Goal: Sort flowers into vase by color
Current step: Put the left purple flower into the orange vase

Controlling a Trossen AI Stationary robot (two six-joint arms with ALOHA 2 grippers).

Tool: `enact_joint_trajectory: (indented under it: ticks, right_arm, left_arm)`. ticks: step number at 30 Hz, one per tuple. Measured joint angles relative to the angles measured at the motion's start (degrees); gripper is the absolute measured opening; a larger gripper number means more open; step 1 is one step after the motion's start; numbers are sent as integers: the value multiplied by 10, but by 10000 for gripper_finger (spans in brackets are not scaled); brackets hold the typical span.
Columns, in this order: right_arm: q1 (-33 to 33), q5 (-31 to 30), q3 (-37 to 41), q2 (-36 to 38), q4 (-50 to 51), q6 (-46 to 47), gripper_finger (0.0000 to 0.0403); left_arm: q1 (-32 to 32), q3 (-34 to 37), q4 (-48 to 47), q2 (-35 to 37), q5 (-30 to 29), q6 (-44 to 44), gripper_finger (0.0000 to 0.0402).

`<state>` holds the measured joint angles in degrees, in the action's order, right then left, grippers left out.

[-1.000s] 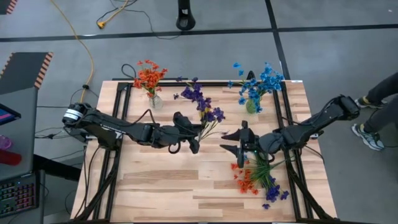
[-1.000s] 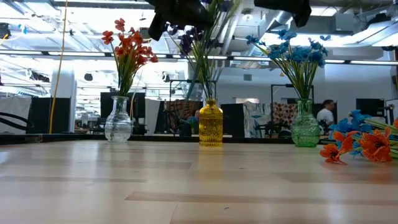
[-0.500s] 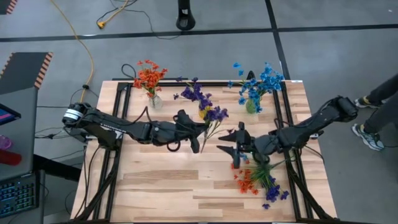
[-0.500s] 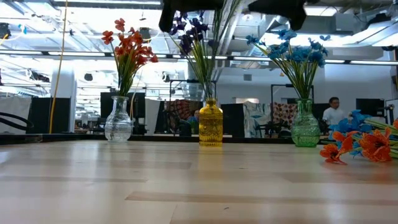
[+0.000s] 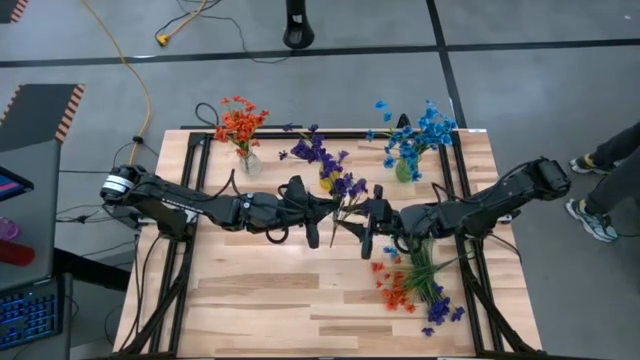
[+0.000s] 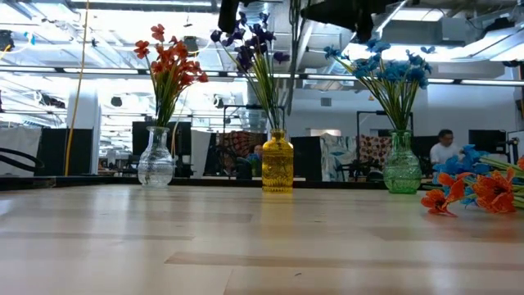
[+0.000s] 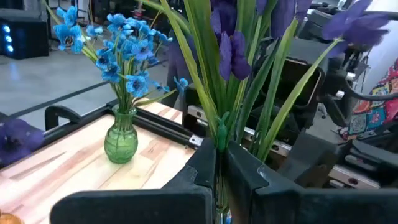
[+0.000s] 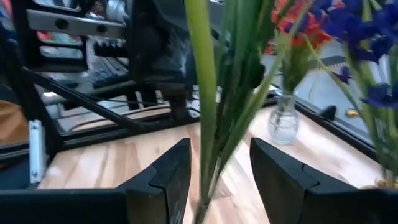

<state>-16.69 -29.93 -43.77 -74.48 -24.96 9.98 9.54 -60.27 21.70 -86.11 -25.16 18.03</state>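
Left gripper (image 7: 219, 171) clamped on purple sprig (image 7: 233, 53) stems. Right gripper (image 8: 214, 171) fingers apart, same stems between them, untouched.

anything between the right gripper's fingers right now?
Yes. The right wrist view shows the purple sprig's green stems running through the open right gripper; the fingers aren't touching them. The left gripper is shut on that sprig.

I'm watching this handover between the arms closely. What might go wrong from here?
The left pincer is shut on the purple sprig while the open right pincer straddles its stems: a mistimed release could drop it. The yellow vase and green vase stand nearby; a swing might topple them.
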Motion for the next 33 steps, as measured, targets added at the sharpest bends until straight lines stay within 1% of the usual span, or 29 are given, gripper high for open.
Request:
enact_joint_trajectory:
  ticks: [3,6,13,17,22,26,29,33]
  right_arm:
    - [14,29,-1,-9,-28,-1,191]
    - [23,31,0,-19,-45,-2,191]
    - [37,35,-1,-29,-44,-1,184]
    - [37,46,-1,-28,-47,-12,151]
    - [37,47,-1,-28,-51,-28,84]
    - [41,47,-1,-28,-54,-29,35]
    - [41,47,-1,-28,-56,-29,32]
    - [41,47,-1,-28,-74,-30,32]
  left_arm:
    - [0,0,3,0,7,-2,1]
    - [0,0,6,0,9,-3,1]
    - [0,0,18,0,9,-18,1]
    - [0,0,18,0,9,-19,1]
    - [0,0,18,0,9,-35,2]
    - [0,0,18,0,9,-52,18]
    - [0,0,18,0,8,-81,39]
    - [0,0,10,4,9,-110,79]
